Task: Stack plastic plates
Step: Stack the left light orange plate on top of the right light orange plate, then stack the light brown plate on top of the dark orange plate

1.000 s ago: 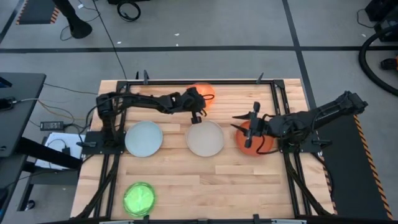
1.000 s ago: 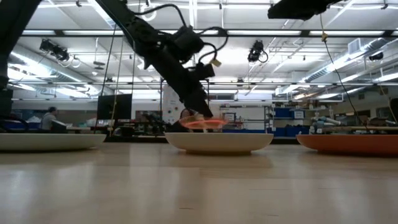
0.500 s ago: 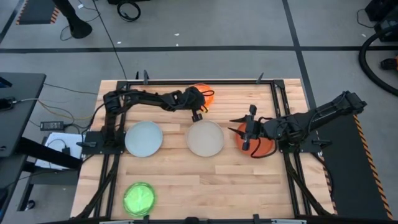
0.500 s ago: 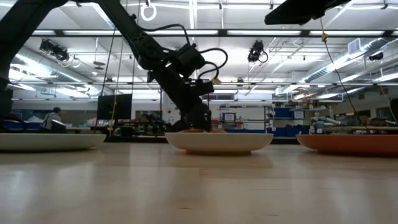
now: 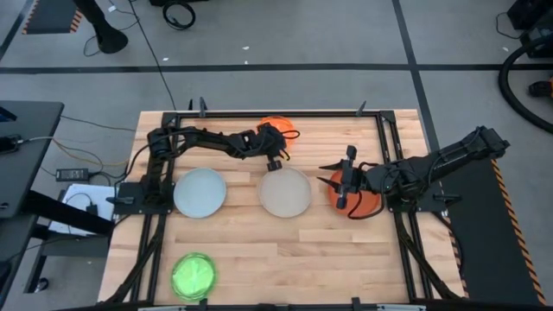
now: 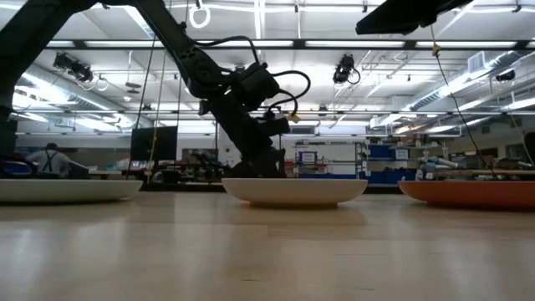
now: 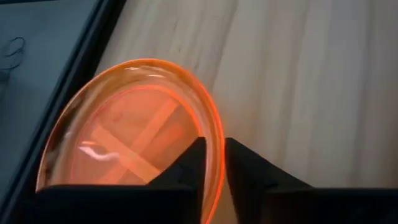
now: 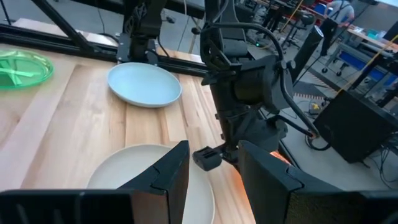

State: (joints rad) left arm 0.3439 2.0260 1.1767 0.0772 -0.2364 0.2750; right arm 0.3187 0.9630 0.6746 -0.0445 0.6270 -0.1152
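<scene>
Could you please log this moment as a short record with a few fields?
left claw: just opening around the rim of the orange plate at the table's far edge
right claw: open, above the red plate, holding nothing
white plate: middle of the table
blue plate: beside the left arm's base
green plate: near edge
stacked so far: none

Three larger opaque plates lay flat in a row mid-table: pale blue plate (image 5: 200, 192) on the left, off-white plate (image 5: 284, 192) in the centre, rust red-orange plate (image 5: 353, 198) on the right. A translucent neon orange plate (image 7: 134, 130) sat at the far edge, its rim between the left gripper's fingers. A translucent green plate (image 5: 193, 276) lay flat near-left.
</scene>
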